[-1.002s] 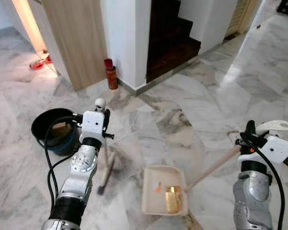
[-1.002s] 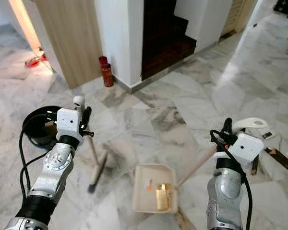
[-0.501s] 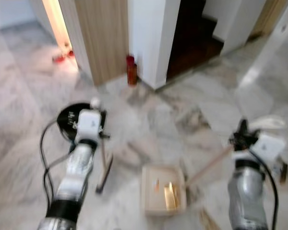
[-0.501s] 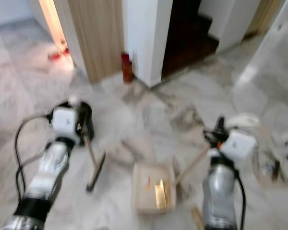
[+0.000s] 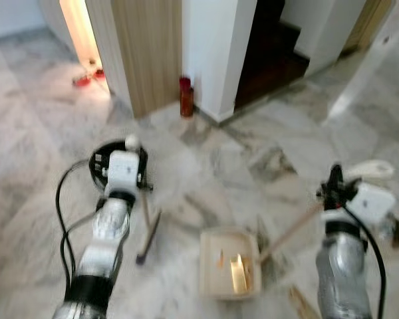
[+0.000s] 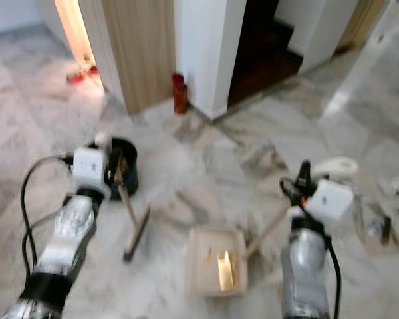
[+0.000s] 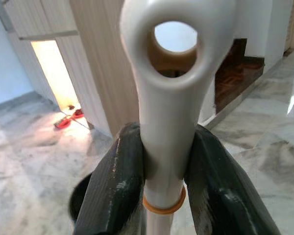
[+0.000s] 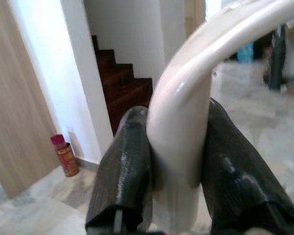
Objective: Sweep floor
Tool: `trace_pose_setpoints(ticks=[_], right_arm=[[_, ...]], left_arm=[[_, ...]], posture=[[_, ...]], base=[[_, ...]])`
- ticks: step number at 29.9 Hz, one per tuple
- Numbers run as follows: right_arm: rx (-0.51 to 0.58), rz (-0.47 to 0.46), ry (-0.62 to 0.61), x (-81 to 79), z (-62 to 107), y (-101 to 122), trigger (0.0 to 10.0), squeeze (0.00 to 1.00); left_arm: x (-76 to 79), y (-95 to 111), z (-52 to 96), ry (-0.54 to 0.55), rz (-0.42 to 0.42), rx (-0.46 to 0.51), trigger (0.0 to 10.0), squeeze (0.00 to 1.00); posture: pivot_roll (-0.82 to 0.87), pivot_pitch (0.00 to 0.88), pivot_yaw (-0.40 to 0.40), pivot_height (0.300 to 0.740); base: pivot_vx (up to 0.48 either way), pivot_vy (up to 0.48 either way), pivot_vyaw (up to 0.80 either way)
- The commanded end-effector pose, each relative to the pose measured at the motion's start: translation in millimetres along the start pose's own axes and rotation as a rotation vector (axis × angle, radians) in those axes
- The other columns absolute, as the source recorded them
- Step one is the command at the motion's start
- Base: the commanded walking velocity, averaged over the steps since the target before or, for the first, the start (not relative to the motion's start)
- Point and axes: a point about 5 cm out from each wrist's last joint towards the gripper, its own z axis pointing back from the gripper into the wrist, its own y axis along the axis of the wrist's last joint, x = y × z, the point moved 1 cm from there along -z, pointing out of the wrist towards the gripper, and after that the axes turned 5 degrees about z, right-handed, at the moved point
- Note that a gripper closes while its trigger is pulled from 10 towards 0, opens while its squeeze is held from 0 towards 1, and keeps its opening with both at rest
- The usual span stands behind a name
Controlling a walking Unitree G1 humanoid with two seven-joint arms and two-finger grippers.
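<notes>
My left gripper [image 5: 128,154] is shut on the white top of a short broom [image 5: 148,236], whose dark head rests on the marble floor. In the left wrist view, both black fingers [image 7: 115,193] clamp the broom's handle [image 7: 164,122] just below its hanging loop. My right gripper [image 5: 337,188] is shut on the curved white end of the dustpan handle [image 8: 179,122]. The beige dustpan [image 5: 211,287] lies flat on the floor between the arms. A yellow scrap [image 5: 238,274] and a small orange bit lie in it.
A black bucket [image 6: 125,167] stands just behind my left gripper. A red canister [image 5: 185,97] stands at the foot of the white wall corner, with dark stairs [image 5: 269,53] to its right. Small items [image 6: 384,226] lie on the floor at far right. Red objects [image 5: 84,79] sit in the lit doorway.
The whole picture has shifted and blurred, so the camera has moved. Both grippers keep their hold; broom and dustpan stay much as they were.
</notes>
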Motion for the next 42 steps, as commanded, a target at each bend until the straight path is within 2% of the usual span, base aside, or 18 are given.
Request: trace_pose_setpoints(ticks=[1,42], right_arm=[[0.036,-0.010,-0.013,4.0,-2.3,7.5,10.0,0.00],[0.035,-0.012,-0.006,4.0,-3.7,8.1,10.0,0.00]], left_arm=[[2.8,12.7,-3.2,-0.005,-0.007,0.056,10.0,0.00],[2.6,12.7,-2.4,-0.003,-0.004,0.054,10.0,0.00]], posture=[[0.13,0.078,-0.021,0.740],[0.13,0.079,-0.026,0.740]], base=[[0.000,0.311,0.00],[0.000,0.314,0.00]])
